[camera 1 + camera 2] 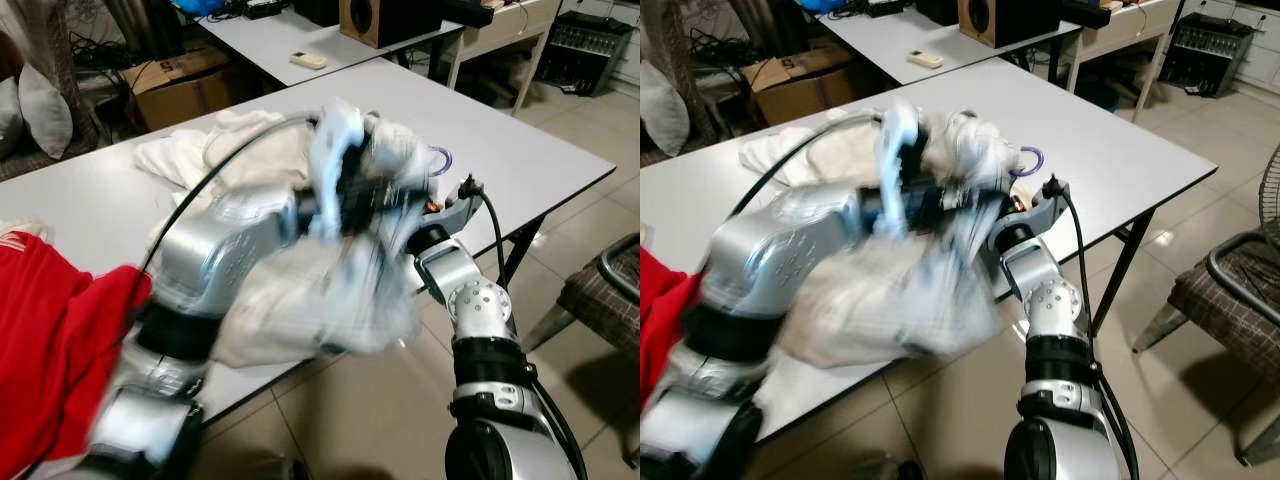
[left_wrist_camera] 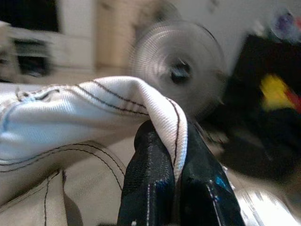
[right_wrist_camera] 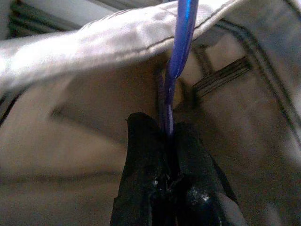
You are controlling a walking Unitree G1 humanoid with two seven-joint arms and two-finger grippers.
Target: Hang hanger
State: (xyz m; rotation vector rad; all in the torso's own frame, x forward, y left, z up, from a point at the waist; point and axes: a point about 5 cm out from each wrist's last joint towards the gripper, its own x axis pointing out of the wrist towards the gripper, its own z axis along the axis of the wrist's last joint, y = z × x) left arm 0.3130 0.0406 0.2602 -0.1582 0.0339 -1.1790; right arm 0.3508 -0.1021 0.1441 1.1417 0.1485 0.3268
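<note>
While a red cloth (image 1: 50, 330) lies at the desk's (image 1: 520, 150) near left, the left hand (image 2: 174, 188) is clamped on a fold of the pale garment (image 1: 890, 290) above the near edge; right of it, the right hand (image 3: 164, 141) pinches the purple hanger (image 3: 181, 37) against that garment.

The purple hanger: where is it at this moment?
The purple hanger is pinched in the right gripper, inside the beige garment held above the white table's near edge; its hook pokes out on the robot's right.
</note>
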